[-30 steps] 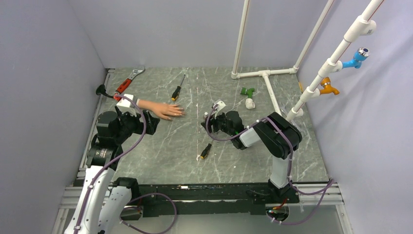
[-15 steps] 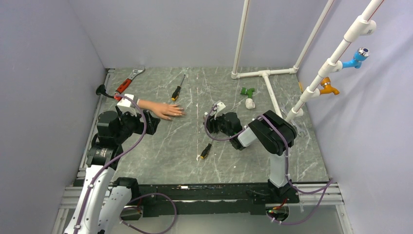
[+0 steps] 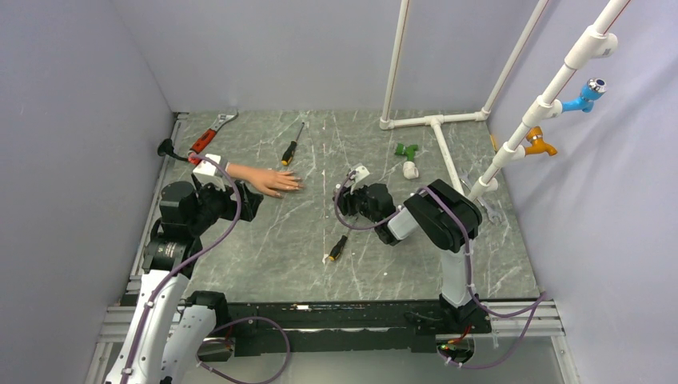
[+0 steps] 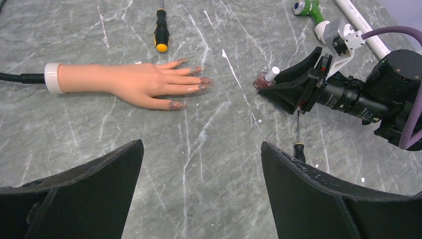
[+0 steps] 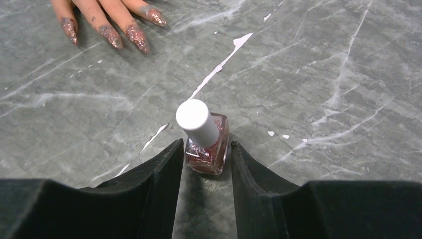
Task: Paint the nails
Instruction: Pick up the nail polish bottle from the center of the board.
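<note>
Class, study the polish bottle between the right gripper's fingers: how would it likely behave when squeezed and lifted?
The polish bottle looks like glass, so probably rigid but slippery against the smooth fingers. Its tall white cap over a small base suggests it may tip if pushed high. Fitting between the fingers, it is likely light.

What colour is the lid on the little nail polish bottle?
White. The lid shows best in the right wrist view.

Walled on three sides by plain pale lavender panels (image 3: pixel 72 120). Floored with a grey marble-patterned tabletop (image 3: pixel 264 248), streaked white, edged by an aluminium rail (image 3: pixel 112 324) at the near side. Lit softly and evenly.
</note>
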